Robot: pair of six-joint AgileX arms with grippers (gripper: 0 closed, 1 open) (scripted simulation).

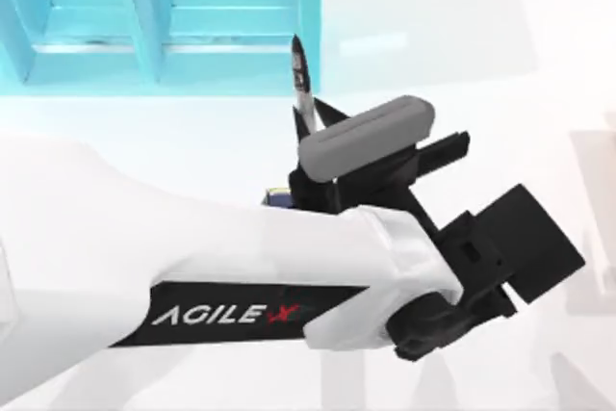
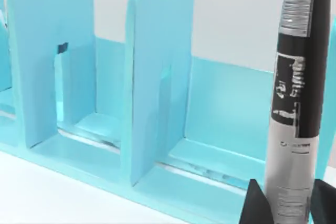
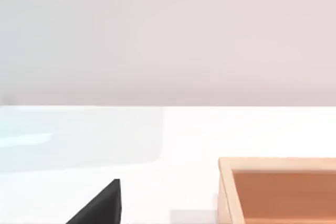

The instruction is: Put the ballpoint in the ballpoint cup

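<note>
Left tool (image 2: 286,203) pinching slim, stiff, light, slick black-and-silver ballpoint (image 2: 295,103) low on its barrel, holding it upright near turquoise shelf unit (image 2: 157,77).

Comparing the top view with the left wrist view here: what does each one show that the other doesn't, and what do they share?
Top view alone: the white left arm with its AgileX lettering, reaching in from the left, the grey camera housing on its wrist, and a sliver of the ballpoint cup peeking out beneath the arm.

Left wrist view alone: the print on the barrel and the shelf's upright dividers seen side-on.

Both: the ballpoint held in the left gripper, and the turquoise shelf unit behind it.
</note>
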